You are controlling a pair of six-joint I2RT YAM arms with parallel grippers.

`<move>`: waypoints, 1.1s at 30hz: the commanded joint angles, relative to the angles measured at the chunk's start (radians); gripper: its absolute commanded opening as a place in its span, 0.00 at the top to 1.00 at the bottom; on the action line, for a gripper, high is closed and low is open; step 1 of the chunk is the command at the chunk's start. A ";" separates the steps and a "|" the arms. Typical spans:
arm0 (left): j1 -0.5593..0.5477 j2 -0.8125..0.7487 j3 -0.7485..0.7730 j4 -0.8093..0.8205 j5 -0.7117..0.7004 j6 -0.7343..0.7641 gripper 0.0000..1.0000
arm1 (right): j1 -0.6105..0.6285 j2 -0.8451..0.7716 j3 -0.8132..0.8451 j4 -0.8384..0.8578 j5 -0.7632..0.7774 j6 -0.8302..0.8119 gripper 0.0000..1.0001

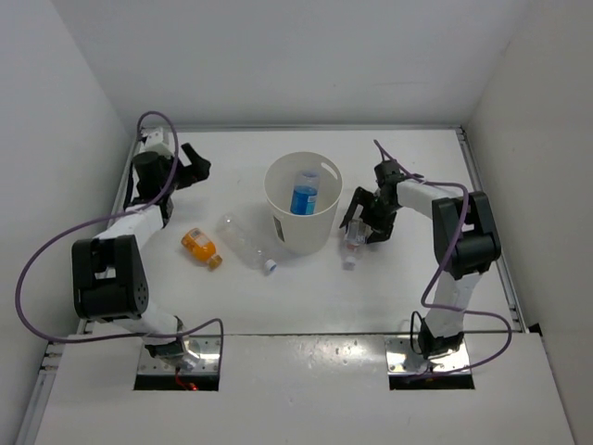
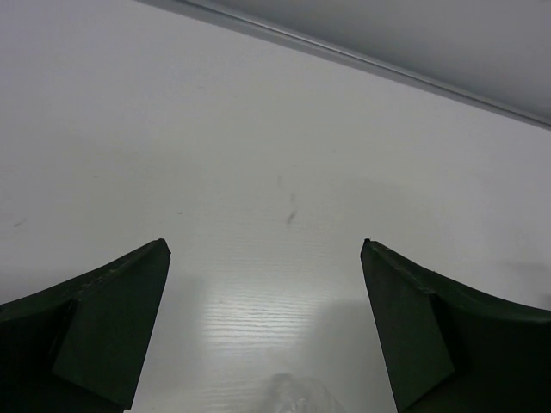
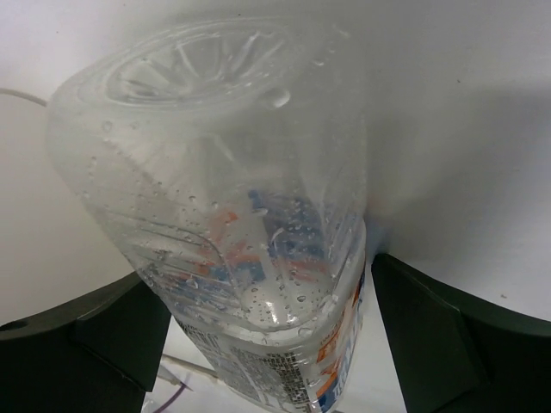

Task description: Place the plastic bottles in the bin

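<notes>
Right gripper (image 3: 269,275) straddles a clear plastic bottle with a printed label (image 3: 232,198), jaws wide, fingers (image 3: 95,344) right at its sides. They're not actually pressing on it yet. In the top view that bottle (image 1: 351,248) lies on the white table (image 1: 306,297) just right of the cream-white round plastic bin (image 1: 301,236), with the right gripper (image 1: 363,230) over it. A blue-liquid bottle with a blue cap (image 1: 305,193) stands inside the bin. A second clear bottle with a white cap (image 1: 246,243) lies just left of the bin, and a short orange bottle (image 1: 199,247) lies further left. Left gripper (image 1: 196,167) is at the far left, well apart from the bottles, jaws fully spread and empty, over bare table in its wrist view (image 2: 265,245).
</notes>
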State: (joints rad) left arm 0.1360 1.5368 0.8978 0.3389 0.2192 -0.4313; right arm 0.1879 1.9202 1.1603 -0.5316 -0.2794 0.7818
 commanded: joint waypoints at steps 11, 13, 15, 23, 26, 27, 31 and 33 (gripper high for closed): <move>-0.079 0.011 -0.037 0.083 0.210 -0.049 0.00 | 0.004 0.013 -0.007 0.048 -0.056 -0.012 0.24; -0.079 0.011 -0.037 0.072 0.210 -0.049 0.00 | 0.004 0.013 -0.007 0.048 -0.057 -0.012 0.29; -0.079 0.011 -0.037 0.072 0.201 -0.038 0.00 | 0.004 0.013 -0.028 0.048 -0.046 -0.012 0.38; -0.079 0.020 -0.028 0.034 0.117 0.006 0.00 | -0.027 -0.152 -0.073 0.001 0.061 0.017 0.82; -0.079 0.029 -0.028 0.005 0.056 0.016 0.00 | -0.039 -0.262 -0.073 -0.013 0.126 0.030 0.94; -0.079 0.029 -0.028 -0.006 0.042 0.026 0.00 | -0.039 -0.327 -0.044 -0.027 0.147 0.030 1.00; -0.079 0.029 -0.048 -0.029 -0.013 0.042 0.00 | -0.048 -0.472 0.047 -0.093 0.270 -0.004 1.00; -0.079 0.029 -0.060 -0.017 -0.081 -0.012 0.00 | -0.038 -0.521 0.129 -0.132 0.371 -0.018 1.00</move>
State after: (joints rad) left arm 0.0578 1.5696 0.8482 0.3096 0.2359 -0.4210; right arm 0.1417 1.4910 1.1706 -0.6174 -0.0723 0.7860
